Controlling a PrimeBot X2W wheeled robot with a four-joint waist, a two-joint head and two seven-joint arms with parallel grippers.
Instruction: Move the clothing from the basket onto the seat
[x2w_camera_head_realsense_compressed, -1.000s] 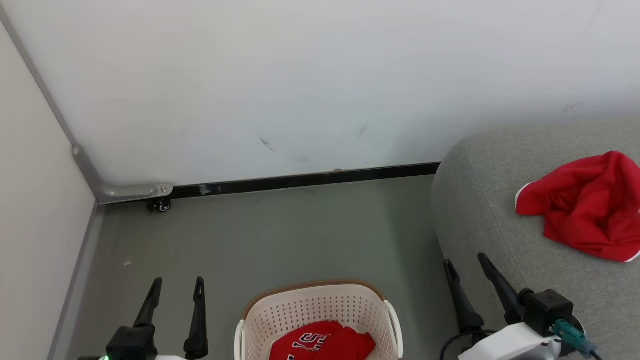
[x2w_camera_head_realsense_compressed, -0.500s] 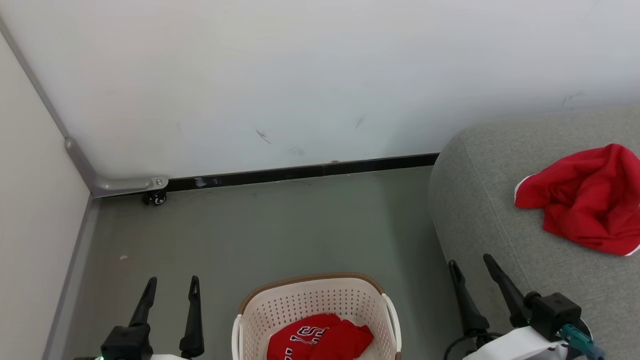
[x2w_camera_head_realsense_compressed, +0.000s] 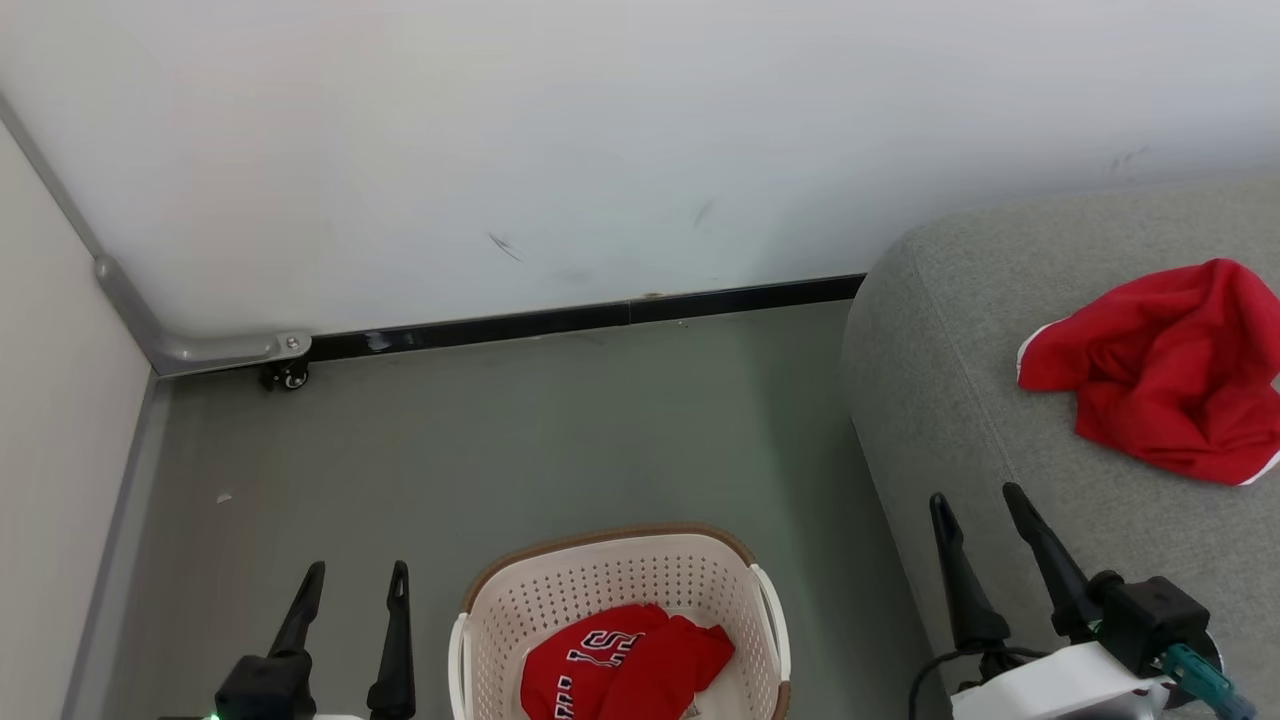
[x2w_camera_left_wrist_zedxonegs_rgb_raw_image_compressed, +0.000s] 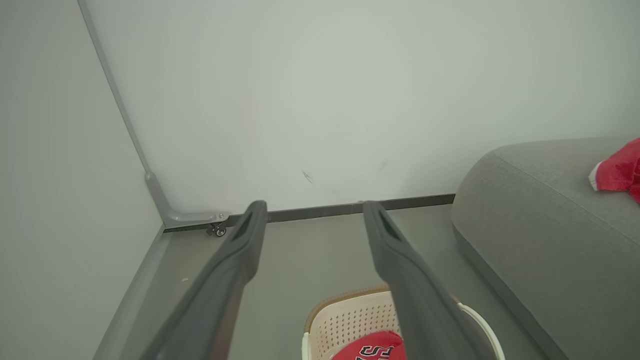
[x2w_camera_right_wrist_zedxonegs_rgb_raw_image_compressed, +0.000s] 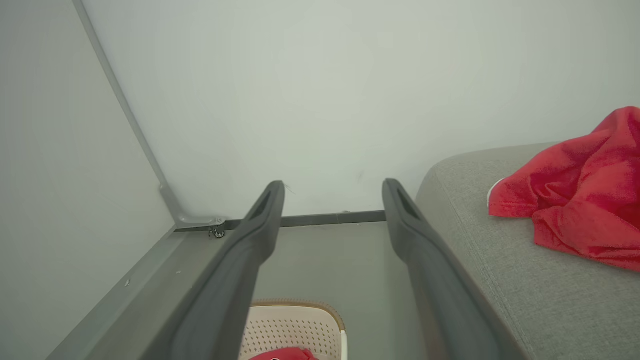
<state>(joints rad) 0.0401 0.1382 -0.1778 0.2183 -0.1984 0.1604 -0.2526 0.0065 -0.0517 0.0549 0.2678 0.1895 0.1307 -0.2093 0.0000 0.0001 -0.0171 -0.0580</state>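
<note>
Head view: left end effector at lower left, fingers spread, nothing between them, over the grey floor. Right end effector at lower right, also open and empty, fingers over the seat's near left edge. Basket sits on the floor between the two, at the near edge of view, just left of the seat. Red jersey with dark white-outlined lettering lies crumpled inside it. Red garment with white trim lies bunched on the seat, far right, well apart from the basket. White wall behind, black baseboard along its foot, small caster in the far left corner.

Left wrist view: fingers wide apart, empty. Basket's far rim and part of the jersey show low, partly behind the right-hand finger. Seat on the right, a corner of the red garment at the frame edge.

Right wrist view: fingers wide apart, empty. Basket's far rim at the bottom between them, a sliver of red inside. Seat on the right, red garment heaped on it.
</note>
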